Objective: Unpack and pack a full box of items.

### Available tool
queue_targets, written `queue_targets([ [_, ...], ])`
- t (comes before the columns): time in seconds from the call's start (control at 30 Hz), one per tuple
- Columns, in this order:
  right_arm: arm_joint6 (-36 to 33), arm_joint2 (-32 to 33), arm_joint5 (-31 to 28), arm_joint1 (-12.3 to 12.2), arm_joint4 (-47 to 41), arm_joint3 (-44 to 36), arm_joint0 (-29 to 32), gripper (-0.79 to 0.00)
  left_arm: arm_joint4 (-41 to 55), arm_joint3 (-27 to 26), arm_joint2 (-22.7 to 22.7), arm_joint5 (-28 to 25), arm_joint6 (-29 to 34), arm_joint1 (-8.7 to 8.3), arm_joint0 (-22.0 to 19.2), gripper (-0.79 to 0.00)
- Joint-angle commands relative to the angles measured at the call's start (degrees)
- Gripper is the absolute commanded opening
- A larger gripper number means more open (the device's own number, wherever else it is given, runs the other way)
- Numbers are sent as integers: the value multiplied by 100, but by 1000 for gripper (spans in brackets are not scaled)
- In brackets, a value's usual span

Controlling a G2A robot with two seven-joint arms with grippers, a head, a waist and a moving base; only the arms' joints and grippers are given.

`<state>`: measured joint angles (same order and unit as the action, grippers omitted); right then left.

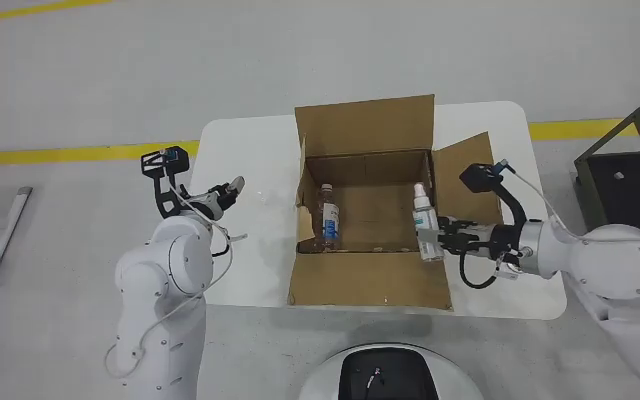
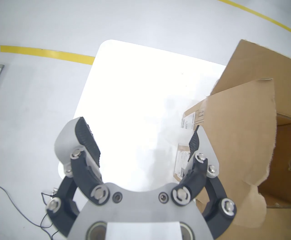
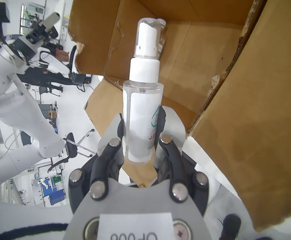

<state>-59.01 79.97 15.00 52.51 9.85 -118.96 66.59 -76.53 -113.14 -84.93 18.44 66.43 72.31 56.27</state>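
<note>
Illegible printed stickers on the cardboard box, no readable text on the spray bottle label.

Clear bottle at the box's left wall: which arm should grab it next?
Left. The left gripper is open and empty over the table's left end, well short of the box and the clear bottle. The right gripper is shut on the spray bottle.

Pale grey floor crossed by a yellow line that meets both short ends of a white table with rounded corners. A dark frame, possibly a cart, stands on the floor just beside one end. Right wrist view, background: black office chairs, a bright window, blue equipment.
</note>
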Motion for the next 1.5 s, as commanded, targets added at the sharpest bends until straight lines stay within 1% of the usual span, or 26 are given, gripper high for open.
queue_targets([
  [0.0,227,-225,83,38,-9,33,-167,-785,-105,53,-110,14,-12,-12,69,0],
  [0.13,667,-877,486,148,286,272,-757,-785,-218,107,-239,17,-3,-26,203,0],
  [0.27,805,-1845,979,319,846,723,-1571,-785,-218,107,-239,17,-3,-26,203,0],
  [0.37,834,-2670,1309,507,1273,1175,-2186,-785,-218,107,-239,17,-3,-26,203,0],
  [0.5,845,-3729,1799,821,1844,1899,-2888,-785,-218,107,-239,17,-3,-26,203,0],
  [0.57,877,-4088,2013,995,1863,2242,-3147,-785,-218,107,-239,17,-3,-26,203,0],
  [0.67,987,-4504,2297,1249,1836,2784,-3425,-785,-218,107,-239,17,-3,-26,203,0],
  [0.83,1001,-5002,2399,1614,1815,3551,-3803,-785,-218,107,-239,17,-3,-26,203,0],
  [1.07,882,-5323,2448,2009,1693,4288,-4123,-785,-218,107,-239,17,-3,-26,203,0],
  [1.17,820,-5413,2426,2137,1698,4492,-4214,-560,-218,107,-239,17,-3,-26,203,0],
  [1.2,806,-5430,2420,2175,1692,4544,-4236,-459,-218,107,-239,17,-3,-26,203,0],
  [1.3,813,-5420,2384,2265,1641,4671,-4271,-440,-218,107,-239,17,-3,-26,203,0],
  [1.33,815,-5410,2380,2287,1636,4695,-4276,-422,-218,107,-239,17,-3,-26,203,0],
  [1.37,827,-5386,2379,2304,1616,4711,-4272,-400,-218,107,-239,17,-3,-26,203,0],
  [1.4,823,-5373,2359,2316,1626,4722,-4273,-342,-218,107,-239,17,-3,-26,203,0],
  [1.43,825,-5351,2345,2324,1637,4735,-4269,-314,-218,107,-239,17,-3,-26,203,0],
  [1.47,827,-5328,2338,2327,1658,4739,-4261,-329,-218,107,-239,17,-3,-26,203,0],
])
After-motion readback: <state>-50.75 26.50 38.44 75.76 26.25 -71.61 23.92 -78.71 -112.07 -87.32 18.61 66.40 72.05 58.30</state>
